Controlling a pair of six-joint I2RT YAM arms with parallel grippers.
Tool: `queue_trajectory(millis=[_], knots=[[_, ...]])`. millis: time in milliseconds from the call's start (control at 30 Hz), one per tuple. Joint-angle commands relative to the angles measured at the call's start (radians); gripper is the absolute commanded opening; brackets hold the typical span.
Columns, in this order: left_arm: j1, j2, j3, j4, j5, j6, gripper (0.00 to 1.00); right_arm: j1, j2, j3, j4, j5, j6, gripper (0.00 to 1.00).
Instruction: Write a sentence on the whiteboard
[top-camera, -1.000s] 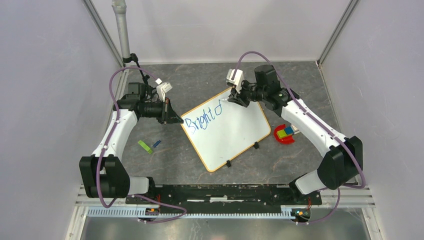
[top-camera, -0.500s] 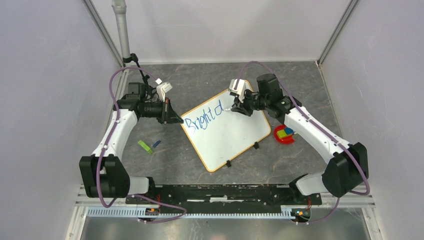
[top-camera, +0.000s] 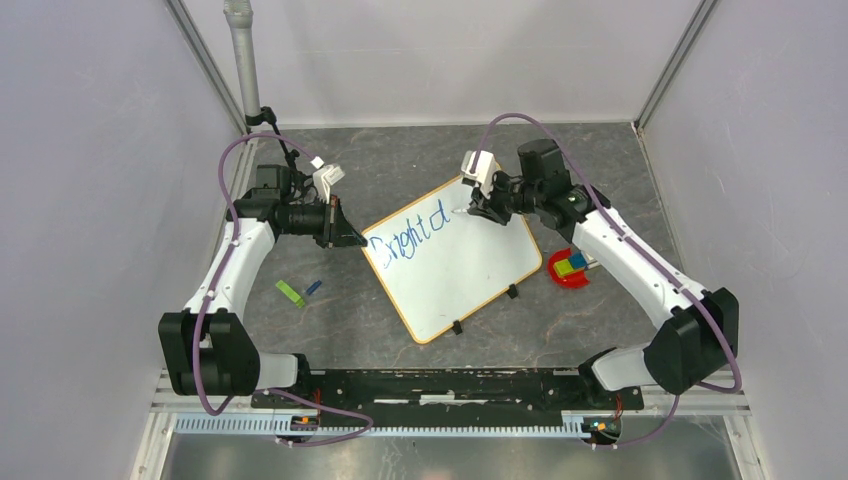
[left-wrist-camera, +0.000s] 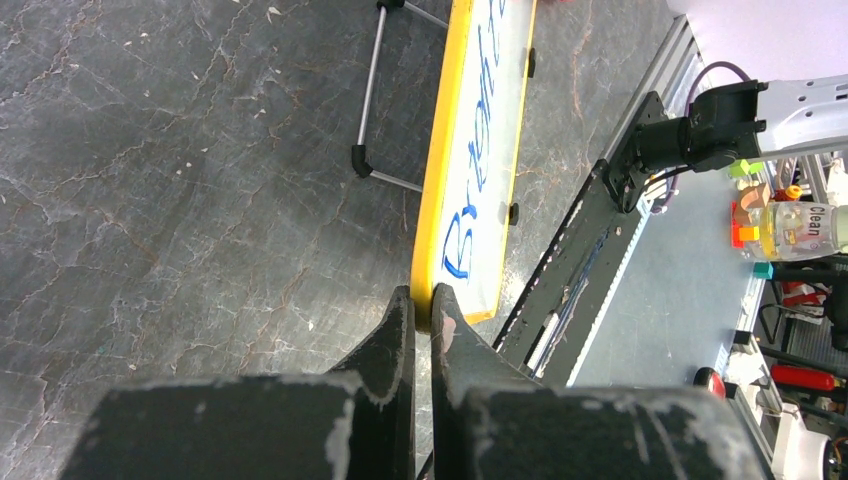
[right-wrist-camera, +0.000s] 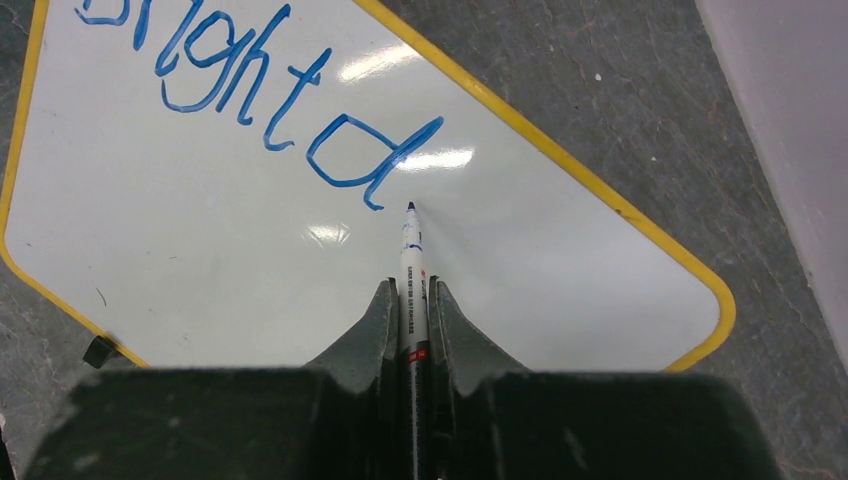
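The left claw (top-camera: 352, 240) is pinching fully shut on the yellow-framed corner of the whiteboard (top-camera: 470, 275), apparently bracing it so it is not sliding under pen strokes. The whiteboard is sitting askew mid-worktop (top-camera: 400, 160), between both arms. The sentence (top-camera: 405, 232) is reading only "Bright d", running along the far edge. The right claw (right-wrist-camera: 411, 292) is clamping closed on a marker (right-wrist-camera: 410, 245), barrel lengthwise between the fingers, tip pointing just past the "d", likely lining up the next letter.

My yellow-framed white board (top-camera: 470, 280) sits turned cornerwise, and the blue lettering (top-camera: 405, 237) along its far-left edge reads only "Bright d".
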Motion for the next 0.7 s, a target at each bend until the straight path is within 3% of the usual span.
queue_trajectory(millis=[0,667], knots=[[-0.014,0.000,0.006,-0.027,-0.028,0.102,0.02,-0.008,-0.002,0.056,0.014,0.015,0.000,0.00],[-0.015,0.002,0.004,-0.027,-0.032,0.105,0.02,-0.009,0.072,0.090,0.079,-0.004,0.045,0.00]])
